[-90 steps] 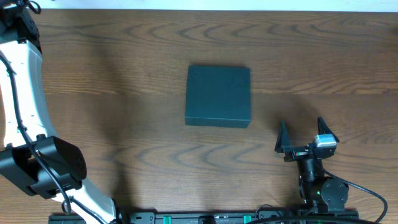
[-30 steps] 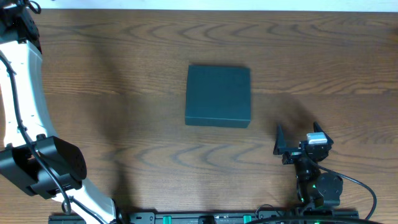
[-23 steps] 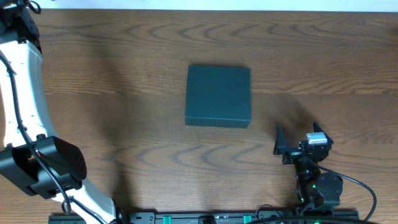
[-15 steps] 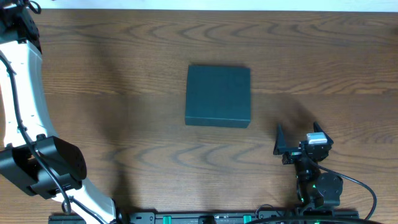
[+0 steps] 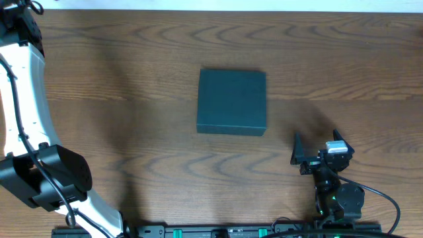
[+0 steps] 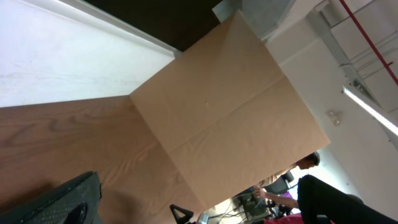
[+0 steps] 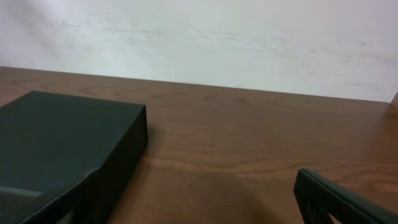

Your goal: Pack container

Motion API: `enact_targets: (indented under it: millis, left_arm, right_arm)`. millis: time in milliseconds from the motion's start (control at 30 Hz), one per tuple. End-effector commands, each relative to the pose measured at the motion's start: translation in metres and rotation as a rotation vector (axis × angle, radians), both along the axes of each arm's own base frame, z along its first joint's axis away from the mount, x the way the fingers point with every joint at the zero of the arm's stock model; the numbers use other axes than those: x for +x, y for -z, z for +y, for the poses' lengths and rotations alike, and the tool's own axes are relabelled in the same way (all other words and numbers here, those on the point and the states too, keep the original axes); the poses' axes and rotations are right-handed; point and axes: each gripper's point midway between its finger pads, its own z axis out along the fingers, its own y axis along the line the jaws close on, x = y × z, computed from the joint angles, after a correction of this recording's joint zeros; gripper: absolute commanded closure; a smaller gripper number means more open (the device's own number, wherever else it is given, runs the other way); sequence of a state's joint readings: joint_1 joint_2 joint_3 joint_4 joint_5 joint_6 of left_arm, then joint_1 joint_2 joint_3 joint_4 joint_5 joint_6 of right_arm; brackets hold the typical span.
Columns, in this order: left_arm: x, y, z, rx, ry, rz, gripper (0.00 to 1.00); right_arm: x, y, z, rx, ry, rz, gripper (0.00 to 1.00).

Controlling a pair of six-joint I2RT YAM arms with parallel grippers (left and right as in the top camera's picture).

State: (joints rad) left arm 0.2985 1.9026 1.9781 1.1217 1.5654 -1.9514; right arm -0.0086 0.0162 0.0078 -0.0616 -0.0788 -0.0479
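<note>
The container (image 5: 232,102) is a dark teal square box with its lid shut, lying flat at the middle of the wooden table. It also shows at the left of the right wrist view (image 7: 56,137). My right gripper (image 5: 316,138) is open and empty, low over the table to the front right of the container and apart from it; its fingers frame the right wrist view (image 7: 199,208). My left arm (image 5: 26,99) runs along the table's left edge. Its gripper shows only in the left wrist view (image 6: 199,211), open, empty and pointed away from the container.
A large brown cardboard panel (image 6: 230,106) stands beyond the table's edge in the left wrist view, with a person and office clutter behind it. A white wall (image 7: 205,37) borders the table's far side. The arm bases (image 5: 218,231) sit along the front edge.
Since three seconds ago my right gripper has drawn back a little toward the front edge. Nothing has moved over the last second.
</note>
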Motion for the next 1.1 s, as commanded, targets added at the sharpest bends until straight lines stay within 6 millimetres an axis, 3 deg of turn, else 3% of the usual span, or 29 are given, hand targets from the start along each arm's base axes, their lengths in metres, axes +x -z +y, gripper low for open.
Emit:
enact_targets:
  millis: [0, 200, 333, 467, 567, 667, 800, 900, 1067]
  left_arm:
    - [0.001, 0.001, 0.001, 0.011, -0.001, -0.017, 0.01]
    - [0.002, 0.000, 0.007, 0.024, -0.020, -0.065, 0.01]
    - [0.010, -0.024, 0.024, -0.058, -0.125, -0.190, 0.01]
    - [0.033, -0.041, 0.043, -0.149, -0.285, -0.182, 0.01]
    - [0.055, -0.037, 0.054, -0.170, -0.466, -0.092, 0.01]
    - [0.057, -0.027, 0.057, -0.104, -0.640, -0.039, 0.02]
    - [0.035, -0.028, 0.055, 0.041, -0.843, -0.071, 0.02]
    - [0.006, -0.036, 0.054, 0.173, -1.000, -0.125, 0.01]
    - [-0.065, -0.041, 0.060, 0.355, -1.265, -0.122, 0.01]
  right_arm:
    - [-0.001, -0.001, 0.004, -0.009, -0.018, -0.007, 0.01]
    - [-0.001, -0.001, 0.004, -0.009, -0.018, -0.006, 0.01]
    - [-0.001, -0.001, 0.004, -0.009, -0.018, -0.006, 0.01]
    - [-0.001, -0.001, 0.004, -0.009, -0.018, -0.006, 0.01]
    - [-0.001, -0.001, 0.004, -0.009, -0.018, -0.006, 0.01]
    - [-0.001, -0.001, 0.004, -0.009, -0.018, -0.006, 0.01]
    - [-0.001, -0.001, 0.004, -0.009, -0.018, -0.006, 0.01]
    - [-0.001, -0.001, 0.004, -0.009, -0.018, -0.007, 0.01]
    - [-0.001, -0.001, 0.004, -0.009, -0.018, -0.006, 0.01]
